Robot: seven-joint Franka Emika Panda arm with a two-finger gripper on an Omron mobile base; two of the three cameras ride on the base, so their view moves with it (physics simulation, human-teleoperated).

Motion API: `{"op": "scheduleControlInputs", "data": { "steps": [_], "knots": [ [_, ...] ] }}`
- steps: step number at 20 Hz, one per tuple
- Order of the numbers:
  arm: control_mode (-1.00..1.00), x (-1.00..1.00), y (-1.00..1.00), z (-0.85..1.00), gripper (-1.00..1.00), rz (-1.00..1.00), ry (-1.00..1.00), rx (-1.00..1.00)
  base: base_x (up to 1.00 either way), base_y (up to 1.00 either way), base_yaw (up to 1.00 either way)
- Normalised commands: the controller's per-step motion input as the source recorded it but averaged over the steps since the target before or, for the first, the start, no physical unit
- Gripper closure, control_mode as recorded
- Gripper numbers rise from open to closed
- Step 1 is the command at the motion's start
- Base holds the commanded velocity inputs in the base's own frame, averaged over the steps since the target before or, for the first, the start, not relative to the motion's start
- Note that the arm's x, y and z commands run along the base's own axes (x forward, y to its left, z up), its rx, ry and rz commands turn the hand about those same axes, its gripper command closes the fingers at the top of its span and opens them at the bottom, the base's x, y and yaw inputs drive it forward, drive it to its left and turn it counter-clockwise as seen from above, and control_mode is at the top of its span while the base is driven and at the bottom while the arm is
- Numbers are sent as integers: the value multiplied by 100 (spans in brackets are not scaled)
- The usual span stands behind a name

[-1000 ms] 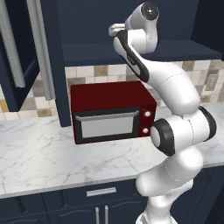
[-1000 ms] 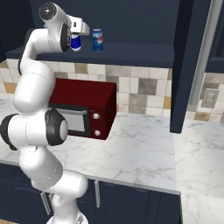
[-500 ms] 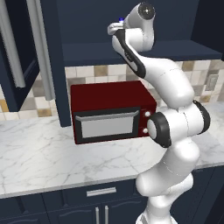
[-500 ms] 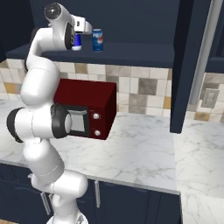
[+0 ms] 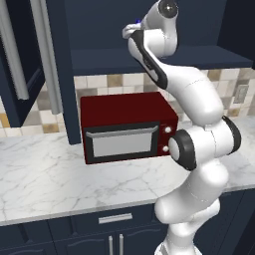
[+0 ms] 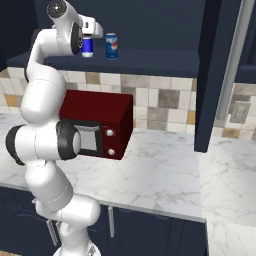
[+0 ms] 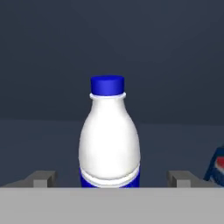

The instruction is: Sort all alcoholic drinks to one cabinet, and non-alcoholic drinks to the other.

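The white bottle (image 7: 109, 140) with a blue cap and blue label stands upright on the shelf of the open navy wall cabinet (image 6: 150, 61) above the microwave. My gripper (image 7: 111, 179) is open, one fingertip on each side of the bottle (image 6: 87, 46) with a gap to it. The short blue can (image 6: 111, 45) stands on the same shelf just right of the bottle, and shows as a sliver at the right edge of the hand view (image 7: 217, 168). In the left base view my arm hides the hand, and the bottle's cap (image 5: 138, 21) peeks over it. The alcoholic drinks are out of view.
A red microwave (image 5: 127, 127) sits on the marble counter (image 5: 45, 179) under the cabinet. The cabinet's doors hang open with long silver handles (image 6: 232, 55) (image 5: 47, 55). Another navy door (image 5: 15, 50) stands open at far left. Base cabinets run below the counter.
The jaws have opened off the white bottle, which now stands free on the shelf. The arm has barely shifted.
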Motion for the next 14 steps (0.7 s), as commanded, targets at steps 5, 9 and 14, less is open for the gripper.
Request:
{"op": "scheduleControlInputs", "data": {
  "steps": [5, 9, 14],
  "knots": [
    [-100, -87, 6, -21, -100, 0, 0, 0, 0, 0, 0],
    [-100, -100, 8, -37, -100, 0, 0, 0, 0, 0, 0],
    [-100, -100, 3, -48, -100, 0, 0, 0, 0, 0, 0]
  ]
}}
